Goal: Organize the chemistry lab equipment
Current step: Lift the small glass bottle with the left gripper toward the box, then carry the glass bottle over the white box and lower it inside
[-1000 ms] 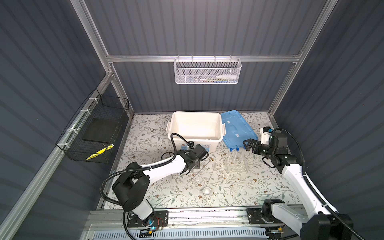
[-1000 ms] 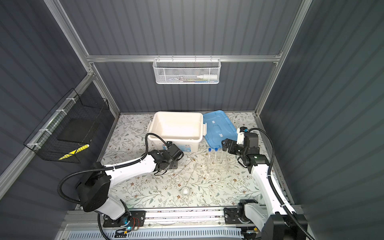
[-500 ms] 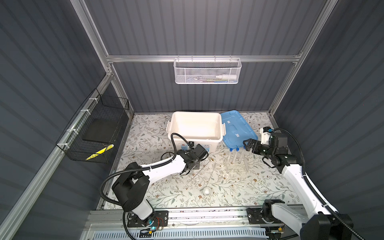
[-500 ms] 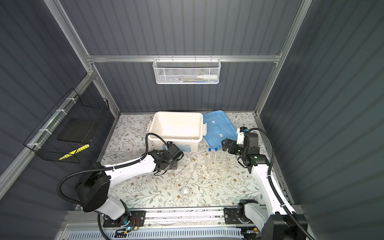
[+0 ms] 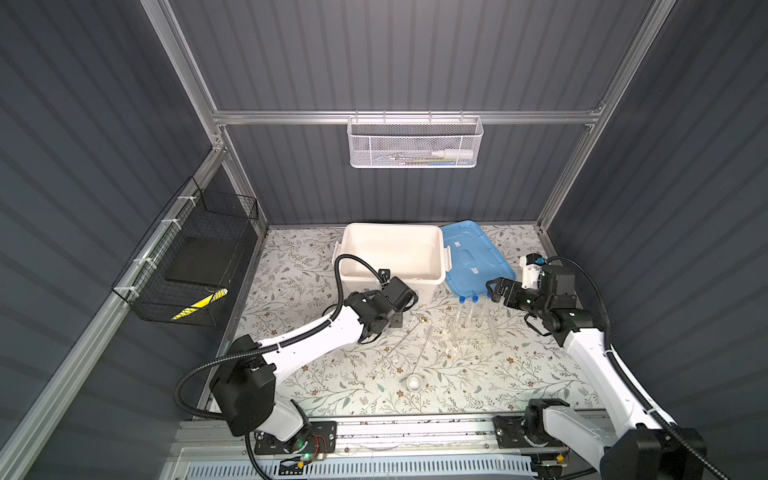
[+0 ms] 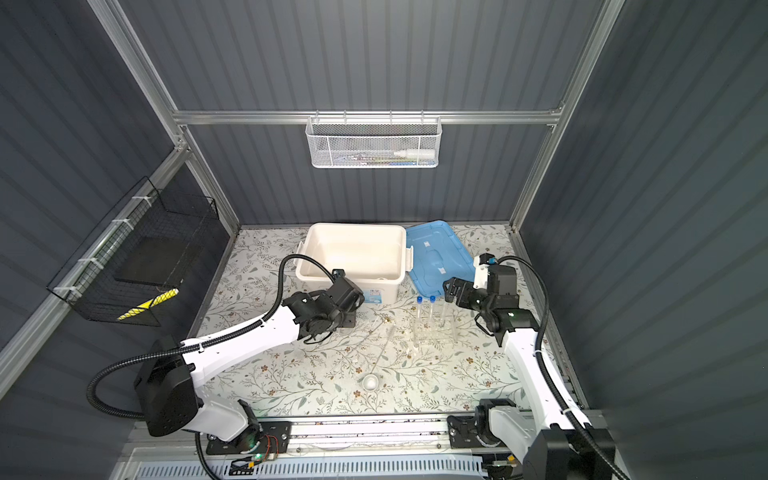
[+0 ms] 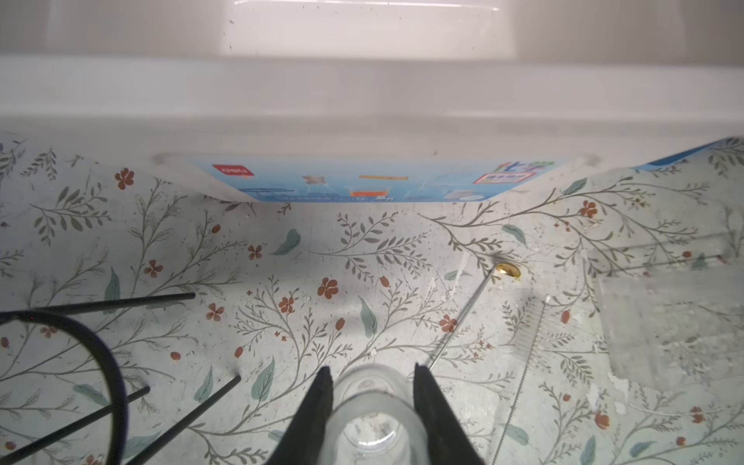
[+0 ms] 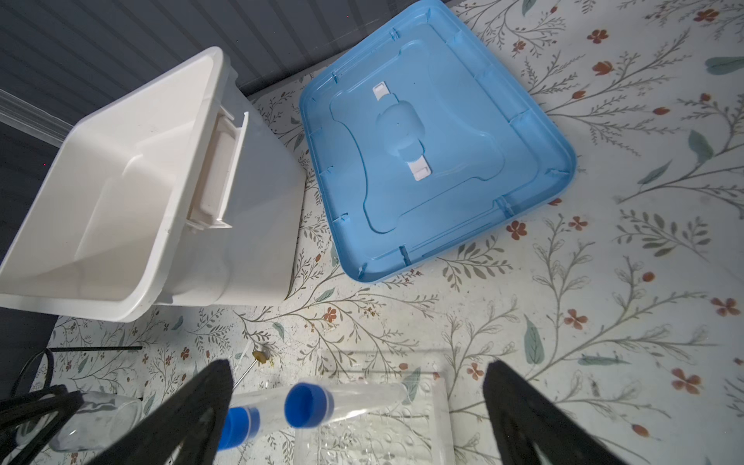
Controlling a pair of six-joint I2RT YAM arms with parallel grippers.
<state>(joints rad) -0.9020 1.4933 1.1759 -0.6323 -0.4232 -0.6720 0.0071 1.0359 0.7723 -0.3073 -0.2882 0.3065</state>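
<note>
1. Clear flask (image 7: 374, 406) was held just off the floral table, near the front wall of the white box (image 7: 362, 92).
2. Left gripper (image 7: 372, 382) was partly closed, fingers pressed on both sides of the flask's neck.
3. Black tripod (image 7: 120, 302) was just beside the flask.
4. Right gripper (image 8: 358, 366) hung fully spread and held nothing, above the blue-capped tubes (image 8: 310, 404) in the clear rack (image 8: 374, 439).
5. Blue lid (image 8: 435, 153) lay beside the box.

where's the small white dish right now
In both top views the small white dish sits on the floral table near its front edge, about centre, nearer the camera than the clear tube rack and apart from it.
</note>
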